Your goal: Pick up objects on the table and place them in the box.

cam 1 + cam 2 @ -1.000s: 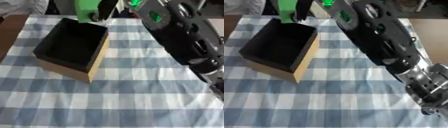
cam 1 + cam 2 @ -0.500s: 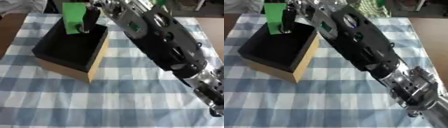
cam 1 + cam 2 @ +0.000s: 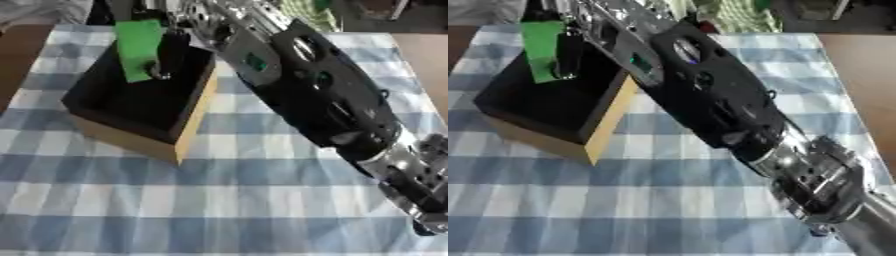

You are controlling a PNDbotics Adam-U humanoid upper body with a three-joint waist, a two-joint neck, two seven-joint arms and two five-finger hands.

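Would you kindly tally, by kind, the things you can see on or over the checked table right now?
Green blocks: 1, held by the right hand over the box
Boxes: 1, black inside with tan walls
Checked tablecloths: 1
Total: 3

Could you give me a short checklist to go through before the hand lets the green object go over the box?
1. Right hand grips the green object: ok, fingers are curled round it.
2. Object is above the box opening: ok, it overlaps the dark interior at the far end.
3. Object is below the rim: cannot tell, the height does not show.
4. Box sits flat on the checked tablecloth: ok.
5. Box interior is free of other things: cannot tell, too dark.
6. Left hand is out of the way: ok, it shows in neither view.
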